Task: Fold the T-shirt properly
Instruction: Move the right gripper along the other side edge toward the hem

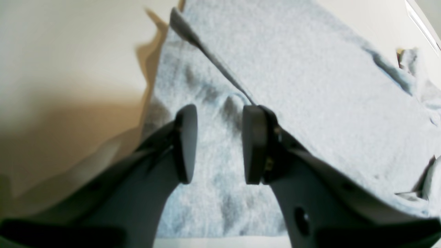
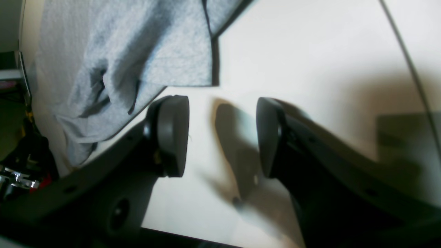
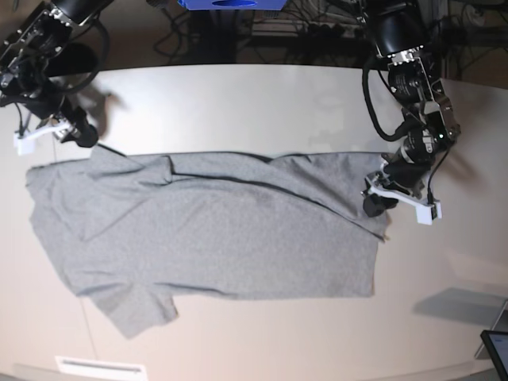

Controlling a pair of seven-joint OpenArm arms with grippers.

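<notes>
The heather-grey T-shirt (image 3: 214,230) lies spread across the table, plain side up, with its upper edge folded down over the body and a sleeve at the lower left. My left gripper (image 3: 373,205) is open well above the shirt's right edge. In the left wrist view its fingers (image 1: 186,144) stand apart over grey cloth (image 1: 293,69), beside a folded edge. My right gripper (image 3: 86,135) is open and empty over bare table at the shirt's upper left corner. In the right wrist view, the right gripper (image 2: 222,137) is just off a shirt corner (image 2: 137,51).
The pale table (image 3: 262,103) runs out to a curved far edge. A dark tablet corner (image 3: 496,345) sits at the front right. A white panel (image 3: 99,367) lies at the front left edge. Cables and a blue object (image 3: 230,4) lie behind the table.
</notes>
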